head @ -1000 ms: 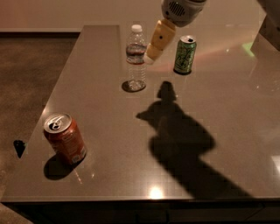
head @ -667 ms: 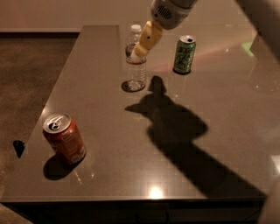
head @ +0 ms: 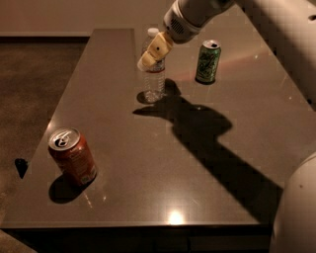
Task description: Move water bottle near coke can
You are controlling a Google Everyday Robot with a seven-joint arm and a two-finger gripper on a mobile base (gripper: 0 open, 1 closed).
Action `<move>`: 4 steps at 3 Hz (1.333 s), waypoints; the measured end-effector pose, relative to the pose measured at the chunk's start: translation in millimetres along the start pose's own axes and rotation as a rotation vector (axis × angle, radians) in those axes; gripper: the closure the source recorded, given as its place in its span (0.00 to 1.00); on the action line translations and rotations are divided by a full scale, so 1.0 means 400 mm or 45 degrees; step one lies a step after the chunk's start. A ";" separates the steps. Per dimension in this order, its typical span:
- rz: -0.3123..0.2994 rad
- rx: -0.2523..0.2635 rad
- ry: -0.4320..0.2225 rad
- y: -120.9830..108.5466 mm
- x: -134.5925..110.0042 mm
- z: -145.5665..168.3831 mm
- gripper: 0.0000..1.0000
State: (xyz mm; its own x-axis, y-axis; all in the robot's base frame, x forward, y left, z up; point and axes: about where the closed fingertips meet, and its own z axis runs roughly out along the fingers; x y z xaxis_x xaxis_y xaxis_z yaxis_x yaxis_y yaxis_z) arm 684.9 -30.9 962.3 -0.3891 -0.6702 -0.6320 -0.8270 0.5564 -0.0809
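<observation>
My end effector (head: 148, 60) lies across the upper part of the water bottle (head: 154, 84), hiding its shoulder so that only the white cap above and the ribbed body below show. I cannot tell whether it grips the bottle or only sits in front of it. My arm (head: 195, 15), cut off by the top edge, slants down and leftward to the bottle, which stands upright on the far part of the table (head: 123, 163), near the green can (head: 208, 61) and well apart from the coke can (head: 72, 157) at the near left.
</observation>
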 end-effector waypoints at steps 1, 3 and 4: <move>0.000 -0.060 -0.039 0.024 -0.023 0.032 0.16; 0.002 -0.102 -0.088 0.098 -0.039 0.015 0.62; -0.037 -0.096 -0.160 0.194 -0.061 -0.057 0.93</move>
State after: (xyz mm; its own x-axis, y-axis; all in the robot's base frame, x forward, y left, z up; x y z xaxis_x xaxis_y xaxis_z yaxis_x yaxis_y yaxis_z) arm 620.9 17.4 989.2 -0.3143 -0.6160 -0.7223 -0.8672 0.4959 -0.0455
